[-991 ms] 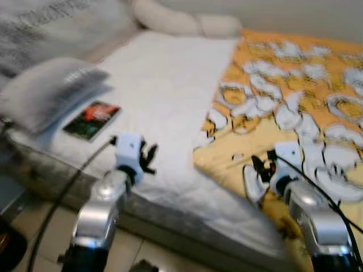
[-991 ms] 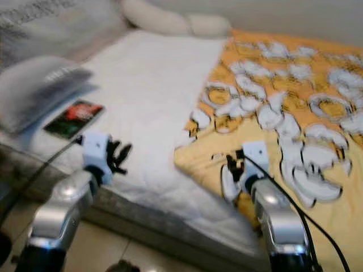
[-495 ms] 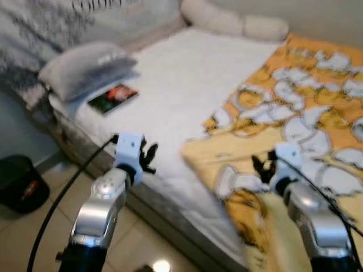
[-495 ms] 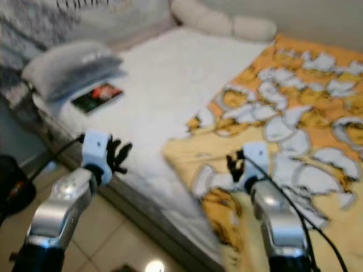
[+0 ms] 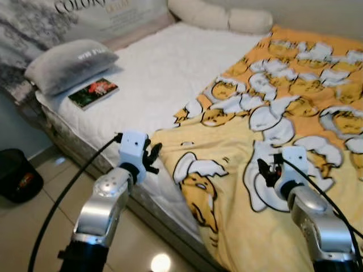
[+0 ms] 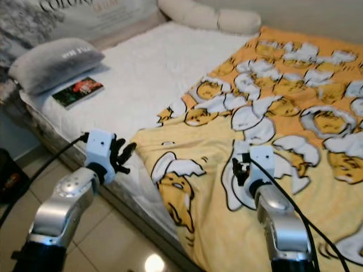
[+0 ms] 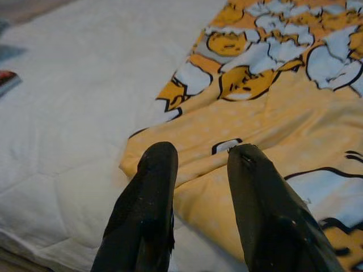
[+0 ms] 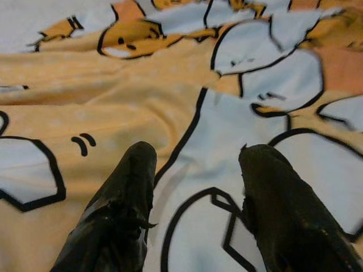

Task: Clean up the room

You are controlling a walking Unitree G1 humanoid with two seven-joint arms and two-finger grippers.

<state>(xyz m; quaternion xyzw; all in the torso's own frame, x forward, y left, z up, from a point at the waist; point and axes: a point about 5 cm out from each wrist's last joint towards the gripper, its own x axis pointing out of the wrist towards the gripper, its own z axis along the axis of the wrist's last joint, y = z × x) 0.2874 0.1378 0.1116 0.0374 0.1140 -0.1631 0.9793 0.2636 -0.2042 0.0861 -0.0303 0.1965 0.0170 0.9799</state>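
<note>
A yellow blanket (image 5: 272,124) printed with white and orange cartoon eggs covers the right part of a bed with a white mattress cover (image 5: 164,73). Its near left corner (image 7: 136,161) lies on the white cover close to the bed's edge. My left gripper (image 5: 153,154) hovers open just left of that corner, nothing between its fingers (image 7: 148,198). My right gripper (image 5: 264,170) hangs open low over the blanket (image 8: 187,113), holding nothing. A red and green book (image 5: 93,92) lies beside a grey pillow (image 5: 68,63) at the bed's far left.
A long cream bolster (image 5: 218,18) lies at the head of the bed against the wall. A dark bin (image 5: 17,173) stands on the tiled floor (image 5: 34,226) left of the bed. A grey printed panel (image 5: 51,17) runs along the far left side.
The camera has swung, so the whole scene shifted and sharpened. Both arms have moved a little and both grippers stay open; the blanket now spreads wider below them.
</note>
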